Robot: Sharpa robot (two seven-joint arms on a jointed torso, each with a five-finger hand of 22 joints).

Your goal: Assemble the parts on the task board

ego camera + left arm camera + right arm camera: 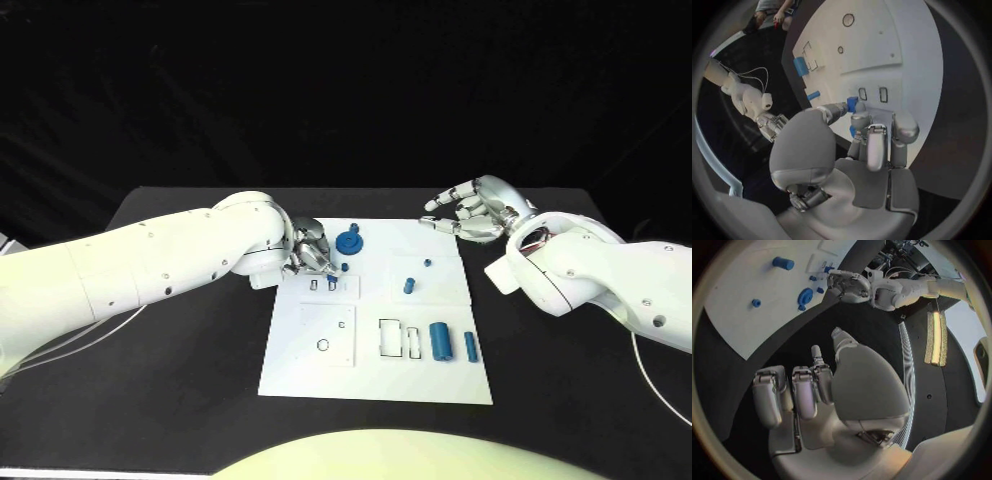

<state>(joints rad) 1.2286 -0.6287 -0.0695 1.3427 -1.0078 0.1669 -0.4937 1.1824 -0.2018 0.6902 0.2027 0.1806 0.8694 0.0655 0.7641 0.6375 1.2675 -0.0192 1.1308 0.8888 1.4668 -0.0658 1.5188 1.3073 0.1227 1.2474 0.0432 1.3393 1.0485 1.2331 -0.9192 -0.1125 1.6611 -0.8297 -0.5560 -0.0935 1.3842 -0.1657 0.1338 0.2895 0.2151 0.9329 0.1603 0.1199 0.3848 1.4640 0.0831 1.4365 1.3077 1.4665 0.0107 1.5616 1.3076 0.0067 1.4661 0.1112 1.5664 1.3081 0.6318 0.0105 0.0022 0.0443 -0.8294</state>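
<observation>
The white task board (310,360) lies mid-table. My left hand (310,255) hovers at its far left part and pinches a small blue part (852,104) between thumb and a finger, just above two small rectangular slots (872,94). The same part (348,267) peeks out at the fingertips in the head view. A blue gear-like wheel (349,242) stands right beside that hand. My right hand (469,212) hangs over the board's far right corner, fingers apart and holding nothing; its palm (851,385) is bare.
On the board lie a small blue peg (427,263), a short blue piece (410,286) and two blue cylinders (440,341) (472,346) beside outlined recesses (389,337). Black table (173,400) surrounds the board.
</observation>
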